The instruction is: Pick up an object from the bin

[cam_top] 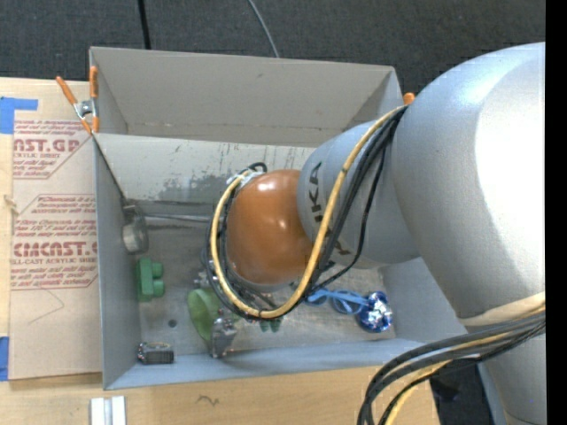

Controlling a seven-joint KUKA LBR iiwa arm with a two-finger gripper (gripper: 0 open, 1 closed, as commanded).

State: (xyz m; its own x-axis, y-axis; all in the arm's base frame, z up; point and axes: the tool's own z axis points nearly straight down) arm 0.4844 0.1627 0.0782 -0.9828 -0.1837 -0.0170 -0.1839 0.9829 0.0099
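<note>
One white arm (478, 193) takes up the right side, bent down into the grey bin (248, 96). The orange wrist cover (266, 224) sits low over the bin floor, looped with yellow and black cables (323, 237).

Risks, as I judge them:
- That bulk hides the working end, so a blind closing could miss.
- The loose loops could snag on something on the way up.
- The cables could catch the blue piece (341, 300), which lies right under them.

A metal ladle (135, 235) lies along the back left, its handle reaching up to the cable loops.

The gripper (221, 336) shows beneath the cover, near the front wall and left of centre. Open or closed, cannot tell from here. The nearest thing is a pale green lump (200, 312) just beside it on the left. A push there could wedge the lump against the front wall.

A green block (149, 279) sits further left, and a small dark bit (155, 354) lies in the front left corner.

Writing: "KA" in black on the arm's casing. No legible label on anything in the bin.
</note>
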